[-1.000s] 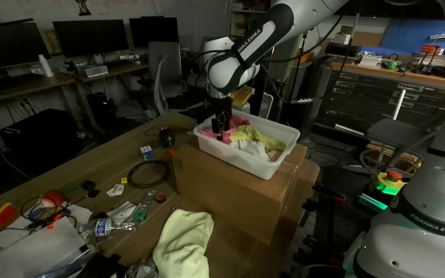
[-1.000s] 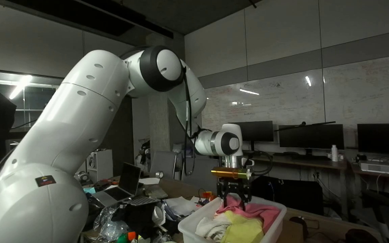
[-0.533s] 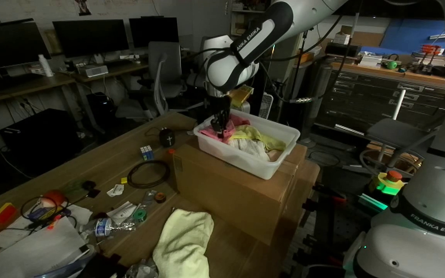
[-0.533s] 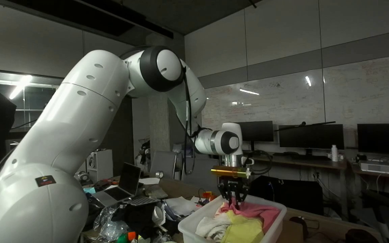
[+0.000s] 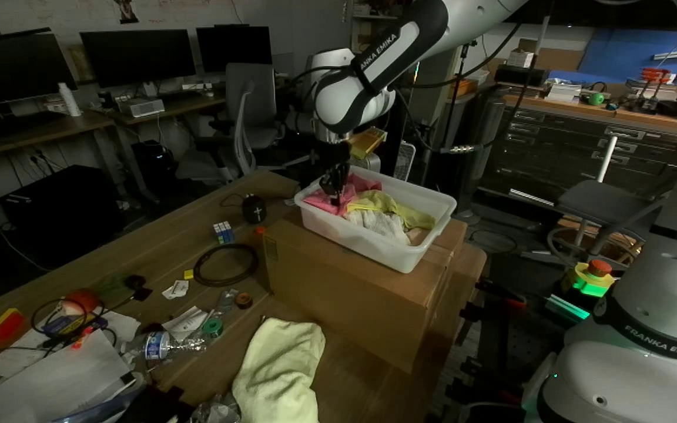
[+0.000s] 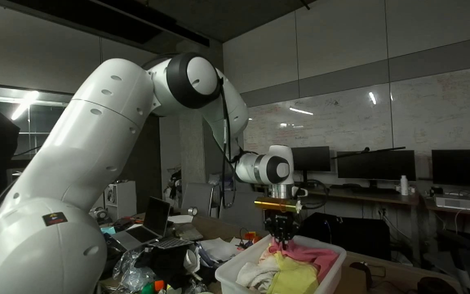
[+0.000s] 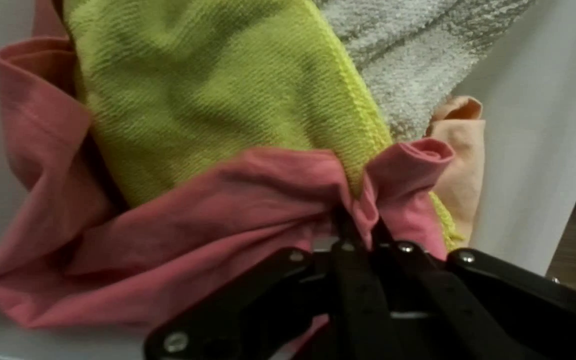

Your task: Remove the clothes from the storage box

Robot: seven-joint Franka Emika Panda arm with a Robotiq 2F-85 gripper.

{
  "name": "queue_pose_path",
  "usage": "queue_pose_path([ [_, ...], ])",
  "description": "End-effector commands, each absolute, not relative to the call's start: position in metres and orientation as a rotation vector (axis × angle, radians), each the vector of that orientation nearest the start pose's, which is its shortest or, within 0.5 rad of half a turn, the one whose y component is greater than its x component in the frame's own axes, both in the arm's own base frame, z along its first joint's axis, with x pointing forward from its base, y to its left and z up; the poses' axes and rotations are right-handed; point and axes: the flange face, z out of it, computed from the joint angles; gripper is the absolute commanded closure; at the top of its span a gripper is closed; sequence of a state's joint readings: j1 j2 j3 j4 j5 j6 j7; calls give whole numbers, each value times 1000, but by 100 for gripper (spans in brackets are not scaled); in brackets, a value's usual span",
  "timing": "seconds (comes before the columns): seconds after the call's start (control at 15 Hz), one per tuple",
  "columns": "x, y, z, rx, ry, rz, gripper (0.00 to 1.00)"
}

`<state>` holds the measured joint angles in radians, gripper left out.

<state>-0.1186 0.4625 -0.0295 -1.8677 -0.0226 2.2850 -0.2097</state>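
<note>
In the wrist view your gripper is pinched together around a gathered fold of pink cloth; the rest trails in folds inside the storage box, partly over the yellow cloth, with white cloth and peach cloth close by; lift slowly and straight up, and watch that the yellow piece doesn't ride along.

In an exterior view the storage box sits on a carton above the table; raise the pink cloth until its loose end clears the rim before you swing, since dragging it across could shift the box; a pale towel lies on the table, and beside it looks a sensible spot for this one.

In an exterior view papers and a laptop lie to one side of the box; carry high if you pass that way, and let go low so the cloth settles flat.
</note>
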Motion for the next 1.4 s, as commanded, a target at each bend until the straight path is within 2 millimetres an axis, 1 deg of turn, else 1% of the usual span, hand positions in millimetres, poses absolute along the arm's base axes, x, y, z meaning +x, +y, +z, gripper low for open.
queue_pose_path([
  [0.0,612,-93,315,-3154,3,-50,98],
  [0.2,593,-91,363,-3135,149,-181,98],
  [0.33,579,-88,400,-3102,257,-281,98],
  [0.47,566,-83,436,-3059,365,-358,98],
  [0.67,551,-69,483,-3017,456,-452,98],
  [0.93,544,-48,524,-2968,528,-515,98],
  [1.13,541,-32,547,-2913,564,-567,98],
  [1.33,539,-15,564,-2874,567,-570,98],
])
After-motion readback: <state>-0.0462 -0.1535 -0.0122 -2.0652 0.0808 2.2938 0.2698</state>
